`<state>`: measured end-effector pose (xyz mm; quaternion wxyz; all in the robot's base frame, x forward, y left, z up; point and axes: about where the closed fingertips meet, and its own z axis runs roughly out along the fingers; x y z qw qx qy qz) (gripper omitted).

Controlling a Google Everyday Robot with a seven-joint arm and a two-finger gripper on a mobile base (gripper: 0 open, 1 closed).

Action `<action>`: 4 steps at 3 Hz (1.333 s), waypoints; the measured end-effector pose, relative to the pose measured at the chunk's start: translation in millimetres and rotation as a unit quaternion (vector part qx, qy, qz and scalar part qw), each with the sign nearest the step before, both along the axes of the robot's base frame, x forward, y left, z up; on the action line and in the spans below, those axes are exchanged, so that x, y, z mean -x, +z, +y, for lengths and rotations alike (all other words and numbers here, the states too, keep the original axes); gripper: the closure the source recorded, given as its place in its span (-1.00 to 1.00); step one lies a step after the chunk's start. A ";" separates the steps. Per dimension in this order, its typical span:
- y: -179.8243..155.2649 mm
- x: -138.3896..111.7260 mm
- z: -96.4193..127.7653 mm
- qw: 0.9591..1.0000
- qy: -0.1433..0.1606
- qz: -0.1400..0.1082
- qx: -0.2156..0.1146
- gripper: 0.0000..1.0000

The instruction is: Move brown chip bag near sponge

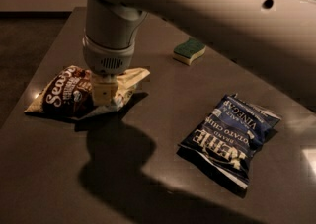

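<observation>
On the dark counter (163, 94), the robot arm (197, 1) reaches down over the left side, where the brown chip bag (64, 94) lies. The bag's long axis runs from lower left to upper right, and its cream end points right, toward the far side. A blue Kettle chip bag (229, 136) lies well apart at the right. The gripper (104, 94) is clenched on the brown bag's crumpled right half, and the sponge (189, 50) sits beyond it, well apart.

Two bags: brown chip bag (61, 94), blue bag (231, 134). One sponge (189, 51). One tool (104, 98), at brown chip bag.
</observation>
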<state>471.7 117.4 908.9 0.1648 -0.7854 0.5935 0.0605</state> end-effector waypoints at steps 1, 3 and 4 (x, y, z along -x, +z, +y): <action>14.2 -12.5 -5.9 1.000 -0.014 -0.009 -0.007 0.91; 35.5 -59.4 -47.0 0.996 -0.080 -0.028 -0.010 1.00; 39.4 -86.0 -84.7 0.992 -0.125 -0.033 -0.006 1.00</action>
